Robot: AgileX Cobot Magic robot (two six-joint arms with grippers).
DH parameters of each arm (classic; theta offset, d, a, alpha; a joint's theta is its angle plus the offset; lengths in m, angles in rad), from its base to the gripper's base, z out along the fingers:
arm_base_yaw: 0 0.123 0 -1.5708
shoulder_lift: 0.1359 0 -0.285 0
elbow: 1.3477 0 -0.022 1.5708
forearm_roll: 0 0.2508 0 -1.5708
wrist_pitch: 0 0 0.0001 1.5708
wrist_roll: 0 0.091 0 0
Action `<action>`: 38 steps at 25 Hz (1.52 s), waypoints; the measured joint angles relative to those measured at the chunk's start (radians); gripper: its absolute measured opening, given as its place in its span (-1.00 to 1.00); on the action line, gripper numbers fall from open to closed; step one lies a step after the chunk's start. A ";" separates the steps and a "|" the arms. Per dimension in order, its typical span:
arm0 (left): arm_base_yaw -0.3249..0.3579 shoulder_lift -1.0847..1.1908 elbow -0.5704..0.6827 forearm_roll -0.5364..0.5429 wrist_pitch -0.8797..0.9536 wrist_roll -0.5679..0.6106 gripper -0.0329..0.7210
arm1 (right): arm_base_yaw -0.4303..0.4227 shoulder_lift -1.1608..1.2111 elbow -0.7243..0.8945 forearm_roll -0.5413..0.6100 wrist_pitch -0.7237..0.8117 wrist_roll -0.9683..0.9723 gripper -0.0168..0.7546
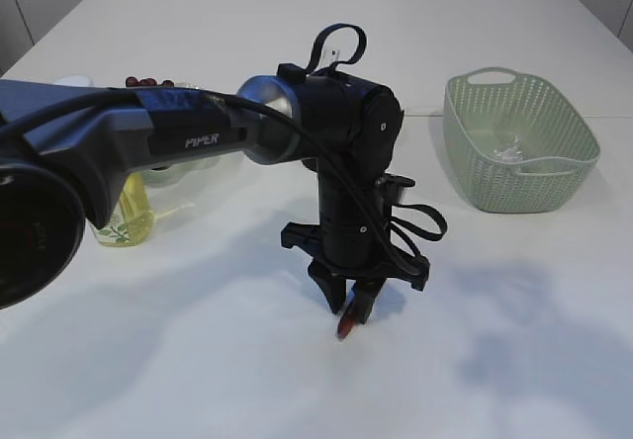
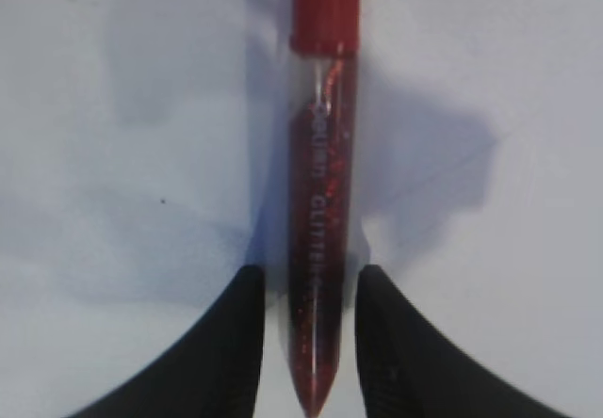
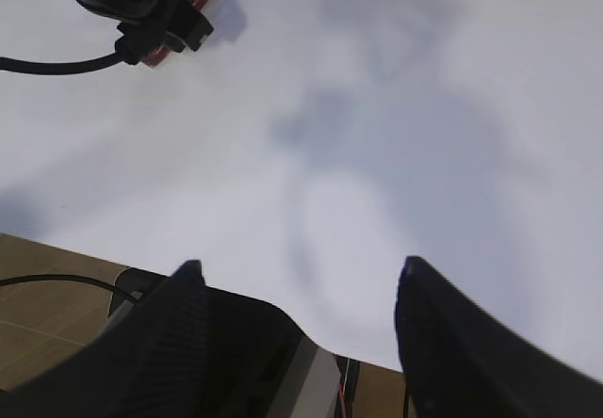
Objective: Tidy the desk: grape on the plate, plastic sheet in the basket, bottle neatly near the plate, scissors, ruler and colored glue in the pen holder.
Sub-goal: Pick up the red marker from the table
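The colored glue (image 2: 320, 239), a red glitter tube with a red cap, lies on the white table. My left gripper (image 2: 309, 291) points straight down over it with one finger on each side of its tip end, open, with a thin gap at both sides. The exterior view shows this gripper (image 1: 348, 306) mid-table with the red tube (image 1: 346, 328) under it. My right gripper (image 3: 301, 277) is open and empty above the table's near edge. Dark grapes (image 1: 148, 81) and a yellow bottle (image 1: 127, 217) show at left behind my arm. Scissors, ruler and pen holder are hidden, the plate only partly.
A green mesh basket (image 1: 524, 187) stands at the right with a clear plastic sheet (image 1: 509, 150) inside it. The left arm's black body (image 1: 198, 137) crosses the left half of the exterior view. The right wrist view shows the left gripper (image 3: 141, 4) at top left.
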 joint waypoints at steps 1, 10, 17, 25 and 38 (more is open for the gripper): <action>0.000 0.004 0.000 0.002 0.000 0.000 -0.29 | 0.000 0.000 0.000 0.000 0.000 0.000 0.32; 0.000 0.008 0.000 0.012 -0.002 0.000 -0.40 | 0.000 0.000 0.000 0.000 0.002 0.000 0.32; 0.000 0.008 0.000 0.025 -0.002 0.000 -0.80 | 0.000 0.000 0.000 0.000 0.004 0.000 0.32; 0.000 -0.027 0.002 0.015 -0.002 0.024 -0.81 | 0.000 0.000 0.000 0.041 0.002 0.000 0.32; 0.021 -0.264 0.125 0.066 0.000 0.051 -0.81 | 0.000 0.000 -0.002 0.207 -0.103 0.000 0.32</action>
